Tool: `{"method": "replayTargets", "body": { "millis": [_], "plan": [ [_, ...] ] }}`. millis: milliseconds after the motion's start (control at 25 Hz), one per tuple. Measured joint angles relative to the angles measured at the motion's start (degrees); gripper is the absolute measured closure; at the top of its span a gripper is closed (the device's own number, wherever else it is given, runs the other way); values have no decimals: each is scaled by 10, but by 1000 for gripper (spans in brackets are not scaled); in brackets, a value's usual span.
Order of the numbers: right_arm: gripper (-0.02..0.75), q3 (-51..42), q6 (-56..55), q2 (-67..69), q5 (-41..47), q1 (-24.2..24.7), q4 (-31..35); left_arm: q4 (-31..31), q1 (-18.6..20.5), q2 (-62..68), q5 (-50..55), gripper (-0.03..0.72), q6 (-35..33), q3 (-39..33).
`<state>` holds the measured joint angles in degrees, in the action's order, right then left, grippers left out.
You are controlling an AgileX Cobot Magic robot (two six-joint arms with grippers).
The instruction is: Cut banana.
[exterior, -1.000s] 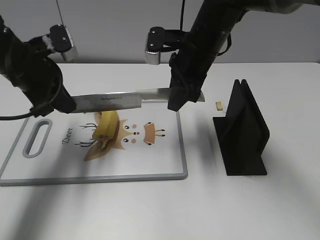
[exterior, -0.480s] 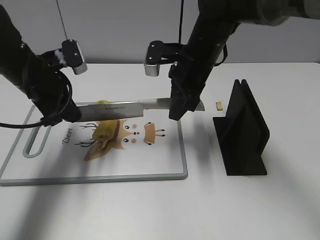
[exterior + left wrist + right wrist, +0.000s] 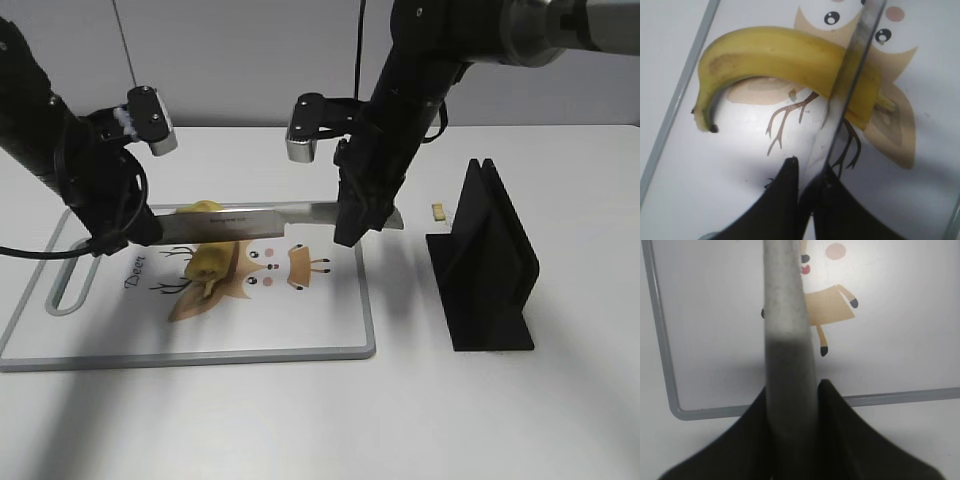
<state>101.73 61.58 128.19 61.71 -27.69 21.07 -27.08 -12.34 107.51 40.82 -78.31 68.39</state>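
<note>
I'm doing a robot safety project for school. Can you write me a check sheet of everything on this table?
Surface: white table, grey-rimmed cutting board with deer print.
Job's things: banana unpeeled and whole, lying on the board; knife held level across it.
Clutter: black knife stand; small tan scrap beside it.
Grippers: left pincer and right pincer each shut on one end of the knife.
Cables: black cable by the left arm.
Surroundings: grey wall.

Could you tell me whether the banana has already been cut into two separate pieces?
No, in the left wrist view the banana is still one whole unpeeled piece, with the knife blade crossing over it.
</note>
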Motion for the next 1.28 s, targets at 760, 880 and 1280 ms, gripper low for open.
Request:
{"method": "replayTargets", "body": {
  "millis": [760,880,1280],
  "plan": [
    [543,0,0,22,-2,0,-8,-6,0,22,9,636,1,1],
    [540,2,1,39,-3,0,-7,-3,-1,22,8,638,0,1],
    [526,8,4,79,-20,0,-3,-6,-4,30,-66,638,-1,-45]
  ]
}}
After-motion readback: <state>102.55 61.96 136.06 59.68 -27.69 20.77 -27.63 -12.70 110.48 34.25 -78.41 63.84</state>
